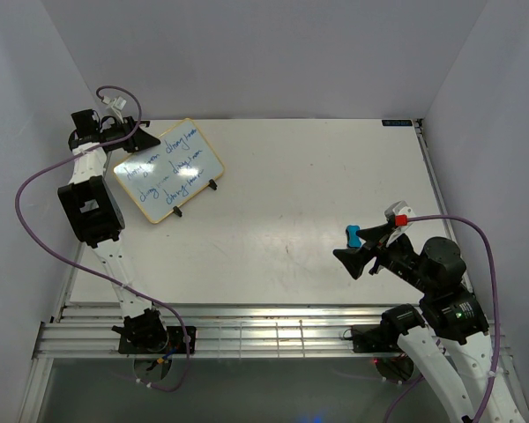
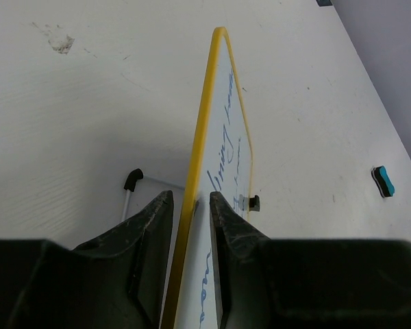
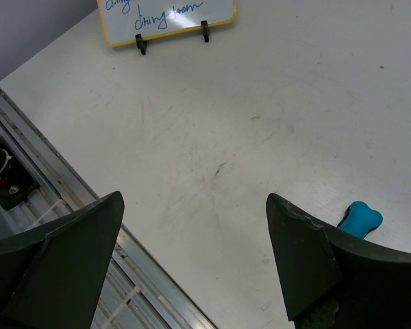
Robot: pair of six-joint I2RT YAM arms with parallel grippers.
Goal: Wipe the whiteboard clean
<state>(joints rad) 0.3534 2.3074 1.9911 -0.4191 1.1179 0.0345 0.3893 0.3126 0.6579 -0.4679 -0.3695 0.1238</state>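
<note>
While the left gripper reaches to the far left corner of the table, its two black fingers sit close together with the yellow edge of the whiteboard between them. From the left wrist camera, one finger is on the back of the board and one is on the front, but the gripper has not closed on the frame yet.

The whiteboard stands on its two little black feet, leaning back a bit. It is at the far left of the table, turned at a slant to the table's edges. Blue writing runs across its white face in a few lines. The top view shows that none of it looks wiped away. The right wrist camera shows only the bottom strip of the board, with both feet on the table and a bit of the blue writing above them.

Over on the right side of the table, well apart from the board, the right gripper hangs in the air. Its fingers are spread wide and nothing is between them, only bare table below.

A small blue eraser lies on the table just beside the right gripper. It is outside the fingers, and one finger hides part of it. In the left wrist camera the eraser shows as a small blue and black shape far off to the side.

A purple cable loops along the left arm. Metal rails run along the near edge of the table.
</note>
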